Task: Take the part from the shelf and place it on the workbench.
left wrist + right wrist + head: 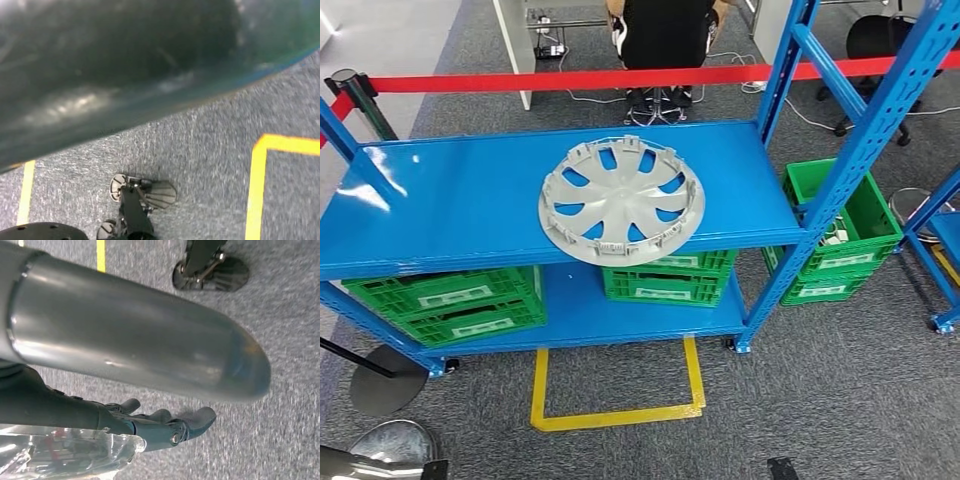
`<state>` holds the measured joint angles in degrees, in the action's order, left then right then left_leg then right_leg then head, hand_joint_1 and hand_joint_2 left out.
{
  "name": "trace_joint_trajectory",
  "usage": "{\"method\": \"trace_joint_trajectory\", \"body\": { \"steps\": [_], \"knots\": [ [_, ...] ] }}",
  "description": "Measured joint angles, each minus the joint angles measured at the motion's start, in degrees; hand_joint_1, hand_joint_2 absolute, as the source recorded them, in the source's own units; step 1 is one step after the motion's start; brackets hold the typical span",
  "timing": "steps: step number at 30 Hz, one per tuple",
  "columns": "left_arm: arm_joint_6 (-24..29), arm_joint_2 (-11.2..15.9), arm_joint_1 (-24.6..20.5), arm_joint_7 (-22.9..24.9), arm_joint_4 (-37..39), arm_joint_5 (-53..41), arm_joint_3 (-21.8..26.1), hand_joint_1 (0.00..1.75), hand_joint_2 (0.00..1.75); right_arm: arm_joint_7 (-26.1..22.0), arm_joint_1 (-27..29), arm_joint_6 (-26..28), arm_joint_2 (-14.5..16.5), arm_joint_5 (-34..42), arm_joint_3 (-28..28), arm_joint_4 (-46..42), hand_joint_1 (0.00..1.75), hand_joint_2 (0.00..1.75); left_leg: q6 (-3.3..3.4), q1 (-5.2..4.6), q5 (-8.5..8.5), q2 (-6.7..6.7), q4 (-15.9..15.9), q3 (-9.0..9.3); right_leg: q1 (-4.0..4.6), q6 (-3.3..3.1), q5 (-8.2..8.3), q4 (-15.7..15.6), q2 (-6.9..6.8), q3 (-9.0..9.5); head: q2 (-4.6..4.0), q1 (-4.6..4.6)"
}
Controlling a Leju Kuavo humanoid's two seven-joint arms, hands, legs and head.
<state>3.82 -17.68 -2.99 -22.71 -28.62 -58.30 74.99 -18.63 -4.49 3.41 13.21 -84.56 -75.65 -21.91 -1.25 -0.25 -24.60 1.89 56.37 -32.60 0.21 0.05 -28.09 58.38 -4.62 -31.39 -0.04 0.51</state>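
Note:
The part is a grey plastic wheel cover [622, 200] lying flat on the top board of the blue shelf [456, 200], near its front edge and a little right of the middle. Both arms hang low, well short of the shelf. My left arm [365, 465] shows as a silver tube at the bottom left of the head view. A blurred dark mass takes up much of the left wrist view, so I cannot make out the left hand's fingers. My right hand [162, 427] hangs over grey carpet, its dark fingers stretched out with nothing in them.
Green crates [448, 305] stand on the lower shelf board, and more [841, 240] on the floor to the right. A yellow tape outline [614, 410] marks the carpet before the shelf. Behind runs a red barrier belt [569, 80], with a seated person [663, 35] beyond. Another blue rack [943, 230] stands at the right.

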Motion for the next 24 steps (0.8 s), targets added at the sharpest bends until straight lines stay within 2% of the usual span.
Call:
{"method": "trace_joint_trajectory", "body": {
  "steps": [1, 3, 5, 7, 10, 13, 17, 24],
  "knots": [
    [0.3, -0.1, 0.0, 0.2, 0.0, 0.0, 0.2, 0.00, 0.00, 0.0, 0.0, -0.2, 0.0, 0.2, 0.0, 0.0, 0.00, 0.00, 0.13, -0.05, 0.00, 0.00, 0.0, -0.01, -0.02, 0.30, 0.23, -0.2, 0.03, 0.08, 0.00, -0.01],
    [0.7, -0.2, -0.1, 0.5, -0.1, 0.0, 0.5, 0.00, 0.87, 0.1, 0.0, -0.5, 0.0, 0.6, 0.0, 0.1, 0.00, 0.00, 0.39, -0.07, -0.04, 0.02, 0.0, -0.02, -0.05, 0.84, 0.47, -0.6, 0.07, 0.24, 0.00, 0.00],
    [0.9, -0.2, -0.1, 0.8, -0.1, 0.0, 0.6, 0.00, 1.75, 0.1, 0.0, -0.6, 0.0, 1.1, -0.1, 0.1, 0.00, 0.87, 0.55, -0.09, -0.08, 0.03, 0.0, -0.02, -0.08, 1.17, 0.59, -0.8, 0.09, 0.34, 0.00, -0.01],
    [1.2, -0.2, -0.1, 1.5, -0.1, -0.2, 0.6, 0.00, 1.75, 0.0, 0.0, -0.9, -0.1, 1.9, -0.2, 0.1, 0.00, 1.75, 0.65, -0.12, -0.11, 0.03, 0.1, -0.02, -0.13, 1.40, 0.64, -0.8, 0.09, 0.36, 0.00, -0.02],
    [1.3, 0.0, 0.0, 3.0, -0.3, 0.3, -0.4, 0.00, 1.75, -0.2, 0.2, -1.4, -0.3, 3.8, 0.8, 0.2, 0.00, 1.75, 0.75, -0.14, -0.11, 0.03, 0.1, -0.02, -0.18, 1.75, 0.67, -0.9, 0.09, 0.45, 0.00, -0.03],
    [1.2, 0.4, 0.3, 4.1, -0.3, 2.4, -2.5, 0.00, 1.75, 0.3, 0.6, -1.4, -0.7, 7.0, 3.0, 0.2, 0.00, 1.75, 0.84, -0.11, -0.03, 0.03, 0.1, -0.02, -0.18, 1.84, 0.69, -0.9, 0.10, 0.72, 0.00, -0.04],
    [0.9, 1.2, 0.9, 5.2, -0.3, 5.8, -6.1, 0.00, 0.00, 1.4, 1.2, -1.5, -1.4, 11.7, 6.5, 0.3, 0.00, 0.00, 0.82, -0.06, 0.04, 0.04, 0.1, -0.02, -0.15, 1.84, 0.70, -0.8, 0.12, 0.84, 0.00, -0.05],
    [0.4, 2.5, 1.9, 7.1, -0.3, 11.5, -12.9, 0.00, 0.00, 3.2, 2.4, -1.5, -2.6, 19.7, 13.2, 0.3, 0.00, 0.00, 0.77, 0.04, 0.07, 0.04, 0.1, 0.00, -0.06, 1.82, 0.68, -0.8, 0.12, 0.58, 0.00, -0.04]
  ]
}}
